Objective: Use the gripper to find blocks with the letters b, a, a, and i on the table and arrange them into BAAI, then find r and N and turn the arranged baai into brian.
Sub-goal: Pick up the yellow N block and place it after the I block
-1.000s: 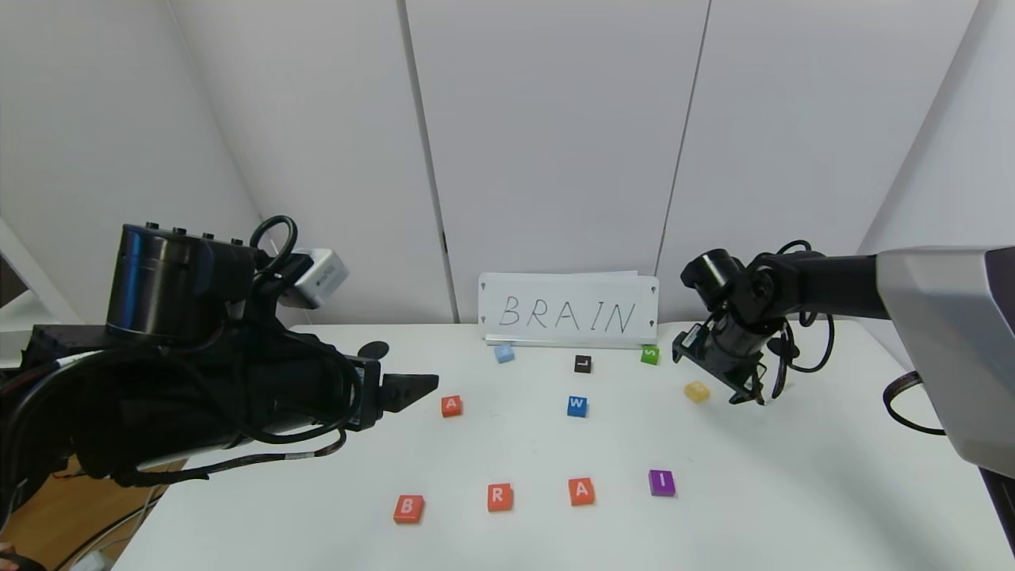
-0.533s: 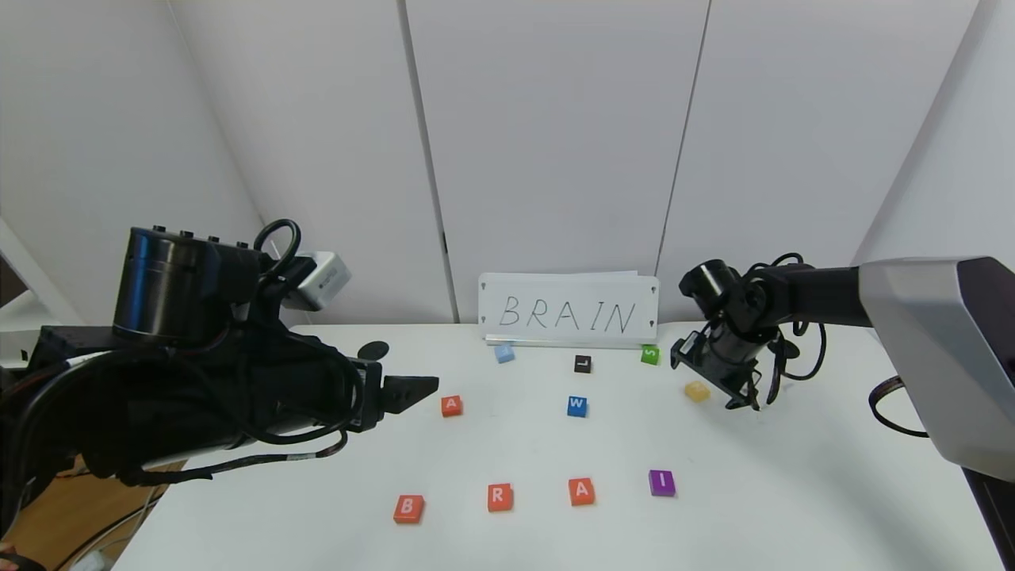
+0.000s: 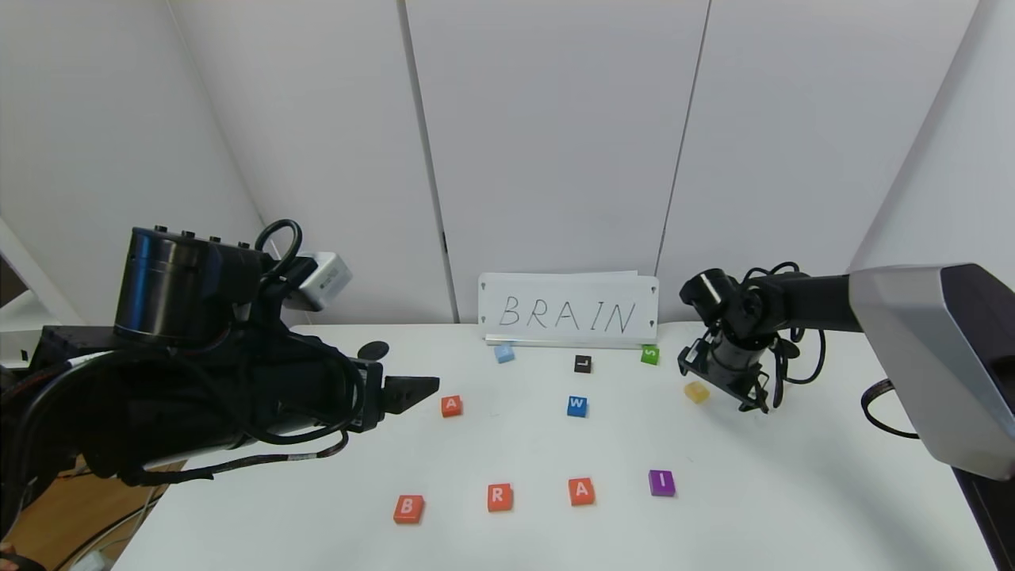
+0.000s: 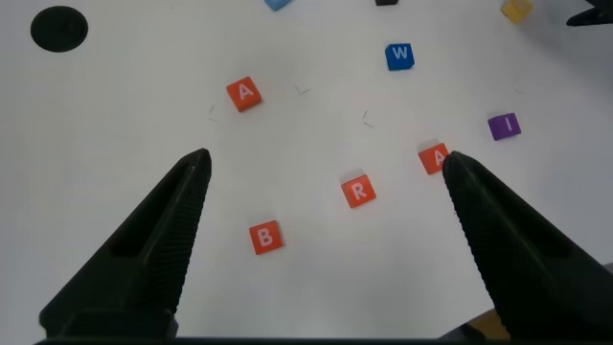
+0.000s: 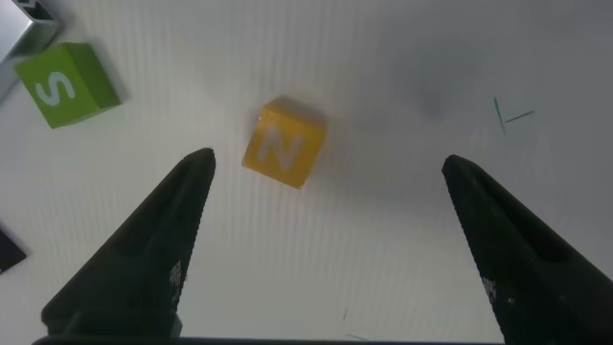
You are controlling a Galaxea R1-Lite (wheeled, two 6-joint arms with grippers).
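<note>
- Right claw (image 3: 733, 385) hovers over the far right of the counter (image 3: 793, 492), jaws spread wide and empty, with N (image 3: 696, 392) just to its left, on the counter.
- In the right wrist view N (image 5: 283, 143) sits off-center, closer to one finger than the other, and it's turned at an angle to the jaws. I'd slide the claw over until the tile is dead center and twist the wrist so the fingers meet two flat sides, not corners.
- S (image 5: 65, 88) is near N but apart from it, so there should be room to come down without bumping it. Go straight down, close gently.
- The near row reads B (image 3: 408, 508), R (image 3: 499, 497), A (image 3: 581, 491), I (image 3: 661, 482), evenly spaced. N looks like it belongs right of I, so leave a similar gap and don't nudge I.
- The second A (image 3: 451, 405) sits alone, mid-left, out of the row.
- Left claw (image 4: 321, 168) is also wide open, holding nothing, parked above the left side of the counter.
- The sign (image 3: 568, 315) at the far edge says BRAIN.
</note>
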